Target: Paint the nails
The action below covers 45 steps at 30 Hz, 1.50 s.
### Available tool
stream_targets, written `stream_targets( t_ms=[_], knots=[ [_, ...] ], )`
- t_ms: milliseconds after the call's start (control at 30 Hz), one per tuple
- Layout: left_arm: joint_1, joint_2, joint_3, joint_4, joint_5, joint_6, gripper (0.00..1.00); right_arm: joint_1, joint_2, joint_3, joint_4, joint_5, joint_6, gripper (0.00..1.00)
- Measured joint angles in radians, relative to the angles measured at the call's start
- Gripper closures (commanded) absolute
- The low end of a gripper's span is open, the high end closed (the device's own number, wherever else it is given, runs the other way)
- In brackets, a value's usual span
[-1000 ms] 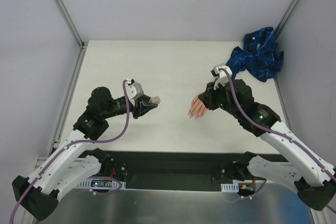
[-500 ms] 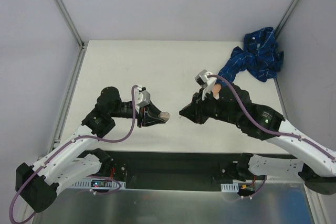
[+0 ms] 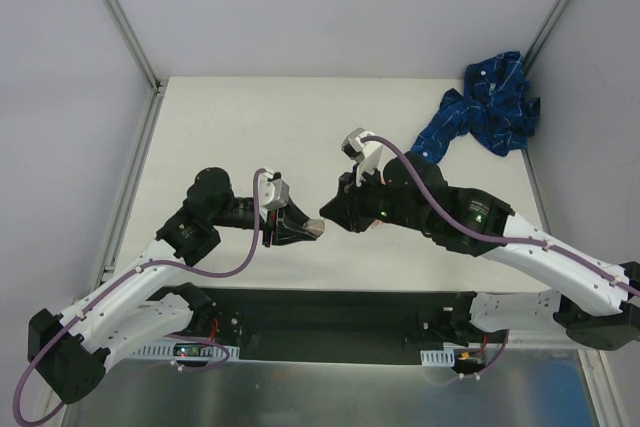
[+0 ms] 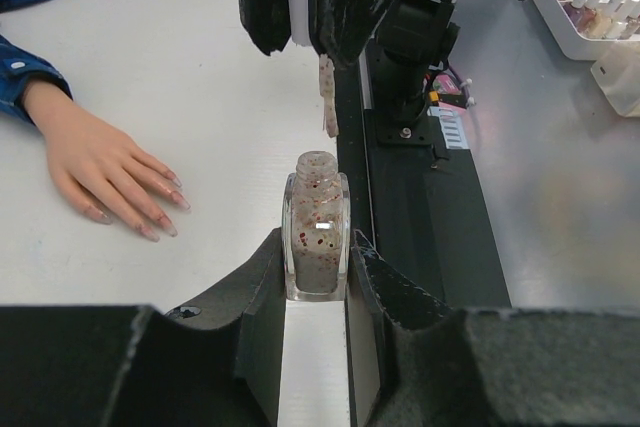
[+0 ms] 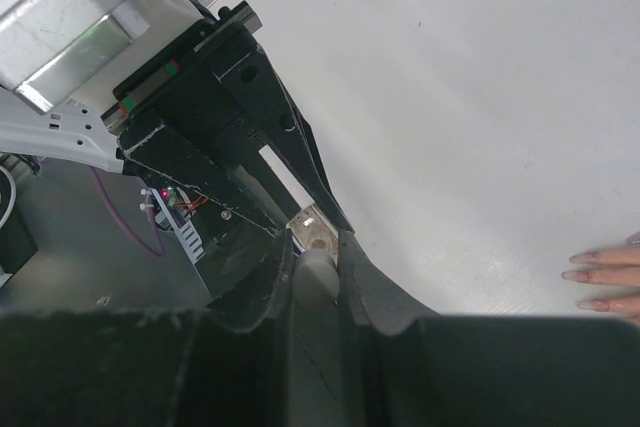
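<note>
white surface [image 3: 220,127] beneath; swung off the nails [image 4: 165,230], now hangs brush [image 4: 327,97], pinched in closed right tool [image 5: 318,262], over bottle [image 4: 316,197] clamped in left tool [image 4: 317,257]; reload likely.

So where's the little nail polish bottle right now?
In the left wrist view the bottle stands open, gripped by the left end effector, right under the brush held by the right end effector; the fake hand lies nearby.

A white table [image 3: 250,127]. A mannequin hand [image 4: 95,162] lies flat on it, its blue patterned sleeve [image 3: 490,107] bunched at the far right.
</note>
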Motion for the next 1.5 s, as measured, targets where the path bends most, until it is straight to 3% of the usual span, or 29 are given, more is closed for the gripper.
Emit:
stream_targets(
  t_ms=[1500],
  knots=[
    [0.0, -0.008, 0.0, -0.001, -0.002, 0.004, 1.0, 0.0, 0.049, 0.0, 0.029, -0.014, 0.014, 1.0]
  ],
)
